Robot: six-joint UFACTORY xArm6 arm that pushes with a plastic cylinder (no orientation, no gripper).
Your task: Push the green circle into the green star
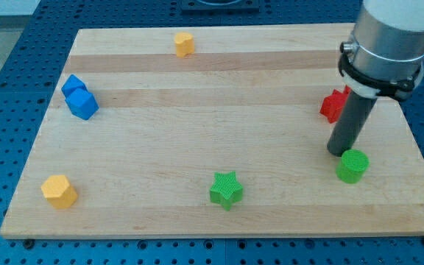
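Note:
The green circle [352, 165], a short round block, stands near the board's right edge, low in the view. The green star [227, 190] lies at the bottom centre, well to the circle's left. My tip [336, 152] rests on the board just at the circle's upper left, touching or nearly touching it. The rod rises from there to the silver arm body at the view's top right.
A red block [334, 104] sits partly behind the rod at the right. Two blue blocks [79, 98] stand together at the left. A yellow block [184, 44] is at the top centre, an orange-yellow one [59, 191] at the bottom left. The wooden board [197, 147] ends a short way to the right of the circle.

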